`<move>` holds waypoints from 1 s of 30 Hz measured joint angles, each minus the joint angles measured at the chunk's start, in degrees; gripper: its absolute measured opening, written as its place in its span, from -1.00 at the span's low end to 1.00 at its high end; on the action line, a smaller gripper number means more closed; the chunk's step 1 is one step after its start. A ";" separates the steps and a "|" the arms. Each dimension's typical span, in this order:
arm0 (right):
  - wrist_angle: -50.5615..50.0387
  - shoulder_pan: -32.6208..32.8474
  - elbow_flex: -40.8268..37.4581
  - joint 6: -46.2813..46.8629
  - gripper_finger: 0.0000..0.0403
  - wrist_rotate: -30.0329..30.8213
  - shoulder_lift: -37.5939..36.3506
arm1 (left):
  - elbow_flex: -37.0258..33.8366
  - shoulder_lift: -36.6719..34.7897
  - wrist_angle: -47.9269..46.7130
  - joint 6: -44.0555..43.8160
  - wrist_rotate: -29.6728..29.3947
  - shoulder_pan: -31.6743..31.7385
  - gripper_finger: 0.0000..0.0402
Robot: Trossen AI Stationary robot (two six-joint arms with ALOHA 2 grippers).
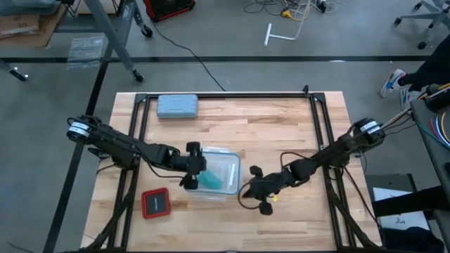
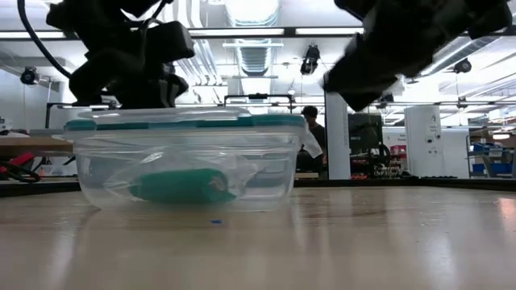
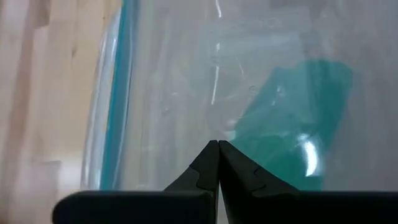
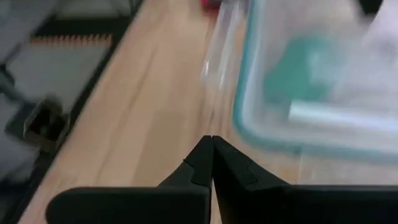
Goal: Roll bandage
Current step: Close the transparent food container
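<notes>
teal bandage roll (image 2: 179,186) lies inside the clear lidded container (image 1: 226,176) mid-table. left gripper (image 1: 191,171) sits over the container's left edge, fingers pressed together; right gripper (image 1: 254,190) waits just right, also closed.

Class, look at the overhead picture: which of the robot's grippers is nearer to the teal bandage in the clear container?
The left. The left gripper hangs over the container's left edge, right beside the bandage. The right gripper is outside the container, off its right side, over the table.

Overhead, table-level, two close wrist views.
</notes>
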 joint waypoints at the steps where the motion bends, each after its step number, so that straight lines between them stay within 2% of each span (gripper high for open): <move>1: -3.40 0.00 0.82 0.53 -1.00 -1.31 0.00 | -0.21 0.00 0.39 -1.22 0.34 0.01 -1.00; 4: -8.26 0.03 2.50 1.08 -1.00 -2.38 0.09 | -0.25 0.03 1.20 -6.58 1.12 -0.01 -1.00; 10: -9.76 0.02 2.36 0.03 -1.00 -2.27 0.61 | 0.63 0.20 2.79 -14.80 2.55 -0.03 -1.00; 16: -8.47 0.89 2.45 -1.85 -1.00 -2.15 7.82 | 0.45 0.20 3.28 -22.57 2.73 -0.17 -1.00; 21: -2.15 1.78 5.52 -1.20 -1.00 5.02 15.29 | 0.12 0.20 3.42 -23.74 2.95 -0.41 -1.00; 23: -1.47 1.86 7.45 -1.14 -1.00 5.42 17.37 | -0.20 0.20 3.51 -23.92 3.60 -0.41 -1.00; 26: -1.62 1.99 9.77 -0.27 -1.00 5.86 18.63 | -0.33 0.17 3.62 -25.11 4.30 -0.39 -1.00; 30: -2.10 2.25 10.00 1.43 -1.00 11.48 17.56 | -0.36 0.15 3.52 -26.49 5.21 -0.69 -1.00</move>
